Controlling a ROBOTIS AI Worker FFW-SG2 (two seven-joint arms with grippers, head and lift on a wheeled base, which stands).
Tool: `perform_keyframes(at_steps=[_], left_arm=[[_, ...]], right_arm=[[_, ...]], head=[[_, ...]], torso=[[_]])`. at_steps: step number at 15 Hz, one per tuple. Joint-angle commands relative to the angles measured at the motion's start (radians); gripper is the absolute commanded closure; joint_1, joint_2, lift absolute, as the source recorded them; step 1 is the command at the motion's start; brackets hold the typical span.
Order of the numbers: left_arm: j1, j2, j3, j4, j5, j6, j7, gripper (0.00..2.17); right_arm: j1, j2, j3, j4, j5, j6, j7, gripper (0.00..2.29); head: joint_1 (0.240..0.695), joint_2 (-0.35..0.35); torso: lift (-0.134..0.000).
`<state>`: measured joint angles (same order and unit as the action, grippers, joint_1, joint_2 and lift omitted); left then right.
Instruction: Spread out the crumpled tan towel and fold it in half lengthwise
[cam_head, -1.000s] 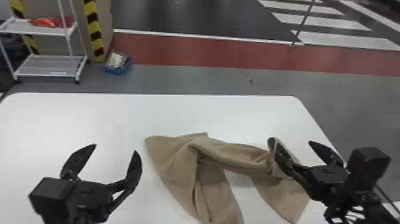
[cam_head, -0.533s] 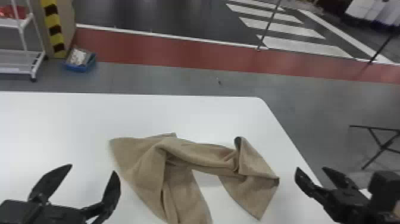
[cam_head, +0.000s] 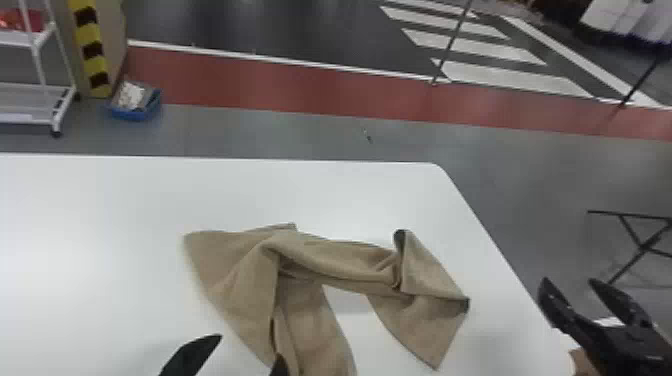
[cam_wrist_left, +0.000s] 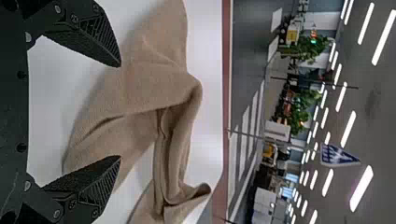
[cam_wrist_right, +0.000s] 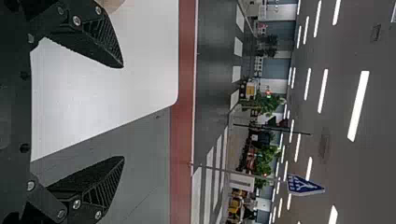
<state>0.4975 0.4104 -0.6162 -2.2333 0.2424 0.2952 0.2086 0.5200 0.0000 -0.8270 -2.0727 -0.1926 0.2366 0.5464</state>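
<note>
My left gripper (cam_head: 235, 357) is at the head view's bottom edge, open, just left of the towel's near part. My right gripper (cam_head: 567, 295) stands open off the table's right edge, apart from the towel. The tan towel (cam_head: 340, 260) lies crumpled, with a twisted band across its far side and two parts spreading toward the robot; its right corner is folded over. In the left wrist view, the towel (cam_wrist_left: 135, 88) lies beyond the left gripper (cam_wrist_left: 120, 112), nothing between the fingers. The right wrist view has the right gripper (cam_wrist_right: 123, 112) with bare fingers apart.
The white table (cam_head: 100, 210) extends left of the towel and beyond it, with a rounded far right corner. A black folding stand (cam_head: 645, 245) is on the floor at right. A blue bin (cam_head: 134, 102) and a white shelf cart (cam_head: 40, 95) stand behind the table.
The head view has shifted. My right gripper has moved right, away from the towel's right end, which it overlapped earlier. My left gripper sits lower in the view and closer to the towel.
</note>
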Motion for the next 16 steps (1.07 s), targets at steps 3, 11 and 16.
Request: perform_keyframes(at_steps=[3,11,16], left_arm=[[-0.060,-0.001,-0.111,0.066,-0.029,-0.044,-0.014,0.31],[-0.198,-0.088,-0.260,0.241,-0.089,-0.020,0.026,0.34],[-0.270,-0.162,-0.315,0.319,-0.097,0.014,0.055,0.57]], right_arm=[[-0.002,0.001,0.006,0.048,0.015,-0.038,0.001,0.21],[0.003,0.001,-0.011,0.060,0.007,-0.059,0.027,0.21],[0.005,0.001,-0.018,0.060,0.005,-0.059,0.030,0.21]], head=[[0.695,-0.350],[0.695,-0.350],[0.695,-0.350]], torso=[[-0.125],[-0.125],[-0.125]])
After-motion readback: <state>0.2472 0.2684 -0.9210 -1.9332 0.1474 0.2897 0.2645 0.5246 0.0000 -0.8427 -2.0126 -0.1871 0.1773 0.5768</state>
